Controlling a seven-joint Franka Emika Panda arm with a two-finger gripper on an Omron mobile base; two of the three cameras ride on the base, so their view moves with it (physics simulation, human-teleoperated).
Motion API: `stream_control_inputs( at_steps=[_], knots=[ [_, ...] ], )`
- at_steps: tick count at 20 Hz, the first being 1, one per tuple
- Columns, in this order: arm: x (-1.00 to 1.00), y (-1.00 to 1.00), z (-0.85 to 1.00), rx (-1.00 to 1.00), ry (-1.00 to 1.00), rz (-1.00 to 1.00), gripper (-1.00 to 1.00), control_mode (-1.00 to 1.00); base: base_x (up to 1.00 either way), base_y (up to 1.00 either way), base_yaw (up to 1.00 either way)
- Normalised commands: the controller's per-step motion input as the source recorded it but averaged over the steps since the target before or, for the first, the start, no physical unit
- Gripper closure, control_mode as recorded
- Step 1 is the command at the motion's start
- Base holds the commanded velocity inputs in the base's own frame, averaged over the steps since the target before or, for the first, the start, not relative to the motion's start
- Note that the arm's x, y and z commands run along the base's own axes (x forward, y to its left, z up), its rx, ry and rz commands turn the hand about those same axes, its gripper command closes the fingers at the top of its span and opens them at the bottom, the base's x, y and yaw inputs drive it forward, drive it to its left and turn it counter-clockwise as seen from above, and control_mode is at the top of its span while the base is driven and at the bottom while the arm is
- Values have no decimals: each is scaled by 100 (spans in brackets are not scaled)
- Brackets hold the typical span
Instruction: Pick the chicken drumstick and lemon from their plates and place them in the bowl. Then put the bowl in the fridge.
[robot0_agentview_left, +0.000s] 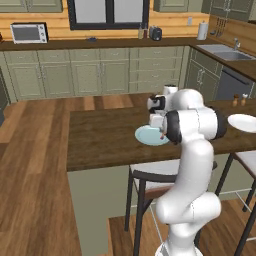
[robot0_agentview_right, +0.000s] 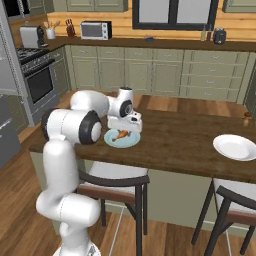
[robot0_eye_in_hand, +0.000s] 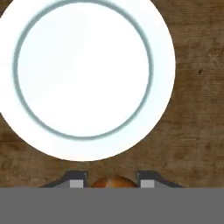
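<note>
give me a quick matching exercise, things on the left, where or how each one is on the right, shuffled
Things:
1. chicken drumstick
2. light blue plate
3. white plate
4. pincer

Places or states:
a. bare, near the right end of the wooden counter
b. on the counter right under the robot's hand
c. shut around something orange-brown
d. orange-brown, between the fingertips over the blue plate

Pairs: 1-d, 2-b, 3-a, 4-c
</note>
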Motion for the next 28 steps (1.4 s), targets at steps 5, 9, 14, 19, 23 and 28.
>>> stream_control_inputs(
  at_steps=[5,9,14,19,23,28],
  knots=[
    [-98,-5,68,0,0,4,100,-100,0,0,0],
    [-100,0,46,0,0,0,100,-100,0,0,0],
    [-35,-8,20,0,0,0,100,100,-33,-39,0],
    [0,0,0,0,0,0,100,100,-68,-100,0],
    [0,0,0,0,0,0,100,100,-89,-100,0],
    [0,0,0,0,0,0,100,100,-22,-100,2]
  ],
)
